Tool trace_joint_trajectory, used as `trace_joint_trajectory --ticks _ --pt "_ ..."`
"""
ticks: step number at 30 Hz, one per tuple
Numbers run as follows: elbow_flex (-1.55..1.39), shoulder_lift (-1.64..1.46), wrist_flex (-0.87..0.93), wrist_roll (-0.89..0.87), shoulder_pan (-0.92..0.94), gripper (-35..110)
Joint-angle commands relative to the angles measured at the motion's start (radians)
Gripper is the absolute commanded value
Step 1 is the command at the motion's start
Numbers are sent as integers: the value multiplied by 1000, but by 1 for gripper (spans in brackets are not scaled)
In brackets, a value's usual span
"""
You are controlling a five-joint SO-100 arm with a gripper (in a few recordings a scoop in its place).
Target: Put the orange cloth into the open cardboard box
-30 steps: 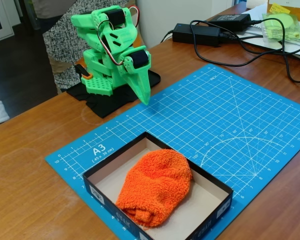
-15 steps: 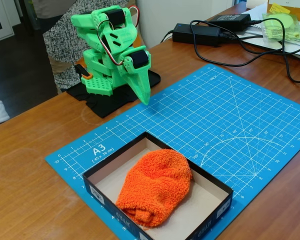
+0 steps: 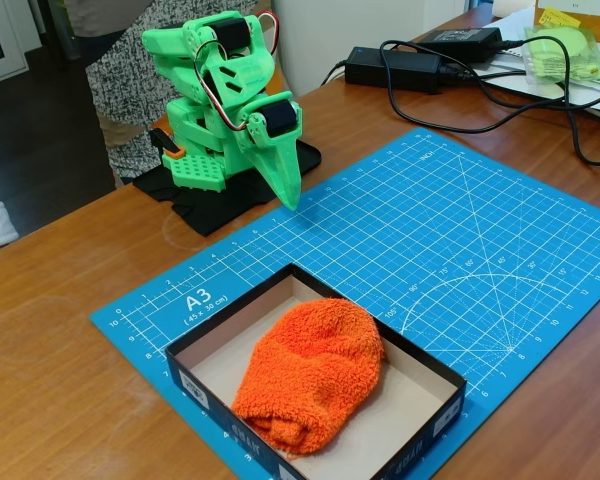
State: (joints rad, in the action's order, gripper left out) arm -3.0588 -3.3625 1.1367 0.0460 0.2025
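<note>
In the fixed view the orange cloth (image 3: 312, 375) lies bundled inside the open cardboard box (image 3: 212, 338), which sits at about six o'clock on the blue cutting mat (image 3: 450, 240), so the task looks done with nothing plainly left. The green arm is folded back at about ten o'clock on the surface (image 3: 60, 340), its end effector (image 3: 292, 200) pointing down just above the mat's far edge with fingers together and holding nothing. Nothing differs from the earlier frames: arm, cloth and box sit exactly as they did.
</note>
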Motion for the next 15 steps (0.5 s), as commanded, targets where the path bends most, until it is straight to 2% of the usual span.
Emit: trace_joint_trajectory --ticks 1,15 --pt "-6 -14 12 12 5 0" --pt "-6 -14 12 21 -6 0"
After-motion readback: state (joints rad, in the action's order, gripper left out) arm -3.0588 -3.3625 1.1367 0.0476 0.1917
